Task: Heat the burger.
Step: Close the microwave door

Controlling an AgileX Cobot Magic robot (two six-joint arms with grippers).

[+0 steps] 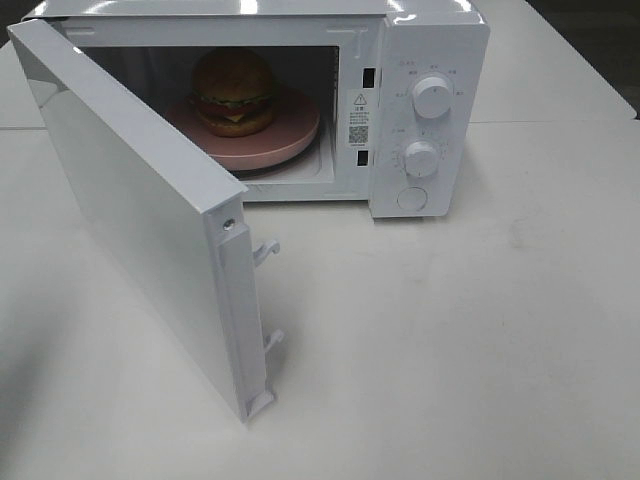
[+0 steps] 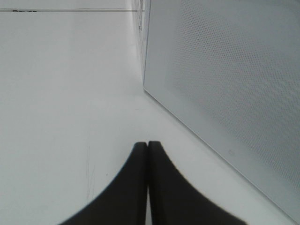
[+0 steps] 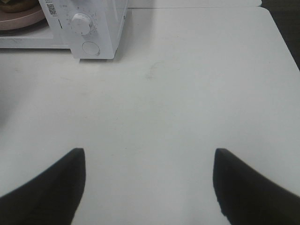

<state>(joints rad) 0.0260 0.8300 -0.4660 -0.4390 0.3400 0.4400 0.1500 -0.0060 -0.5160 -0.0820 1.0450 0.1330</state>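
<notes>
the burger (image 1: 235, 92) sits on a plate (image 1: 300, 130) inside the microwave (image 1: 430, 40) at 12 o'clock, so closing the door (image 1: 130, 210), open toward 8 o'clock, and setting the dials (image 1: 432, 97) remain, left gripper (image 2: 148, 145) pinched empty, right gripper (image 3: 149, 152) spread empty.

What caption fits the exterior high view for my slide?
Burger on pink plate inside the white microwave, door open.

Bright overhead light washes the white table (image 1: 480, 330), glare streaks the microwave (image 1: 440, 50) top, the burger (image 1: 235, 92) sits dim and soft inside, and faint shadow falls beside the open door (image 1: 130, 200).
</notes>
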